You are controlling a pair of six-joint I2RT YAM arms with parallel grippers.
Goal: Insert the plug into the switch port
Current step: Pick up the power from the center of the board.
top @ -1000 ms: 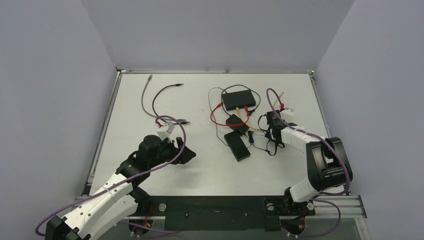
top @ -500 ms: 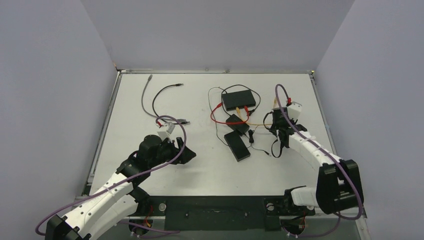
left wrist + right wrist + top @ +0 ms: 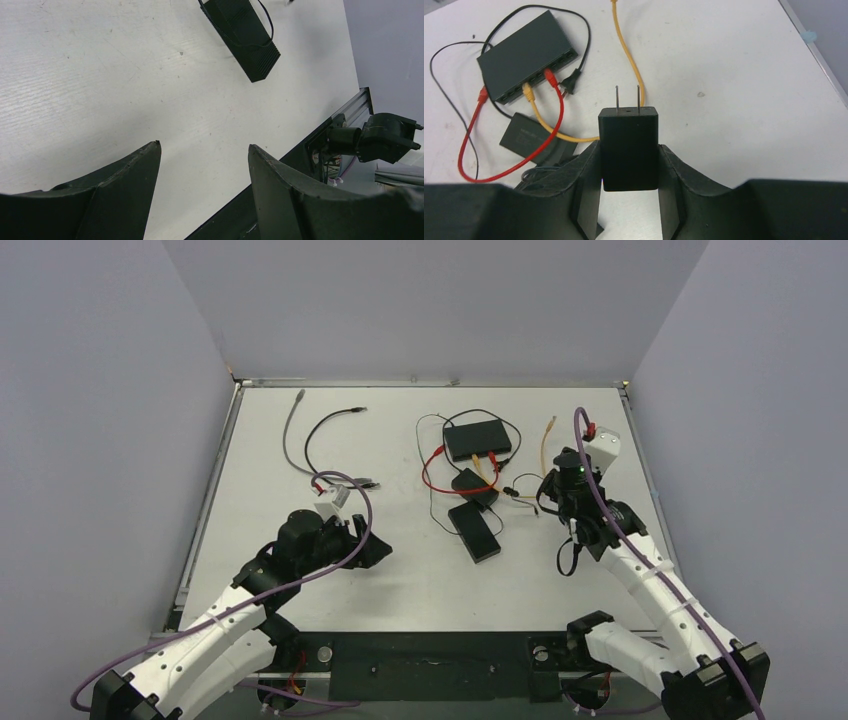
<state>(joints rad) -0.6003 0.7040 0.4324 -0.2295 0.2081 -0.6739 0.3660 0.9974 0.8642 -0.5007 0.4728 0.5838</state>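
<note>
The right gripper (image 3: 629,162) is clamped on the black plug (image 3: 628,127), prongs pointing at the far side, over the table (image 3: 744,105) to the right of the switch (image 3: 519,57). A yellow cable (image 3: 626,47) lies between them. Bare surface extends to the right edge. The left gripper (image 3: 204,150) stands wide and empty over bare surface toward the near edge.

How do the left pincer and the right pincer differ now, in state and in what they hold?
The left pincer stands open and holds nothing; the right pincer is shut on the black power adapter. Ahead of the left pincer lies mostly bare table; ahead of the right pincer lies the switch with its cables. Both have black fingers.
</note>
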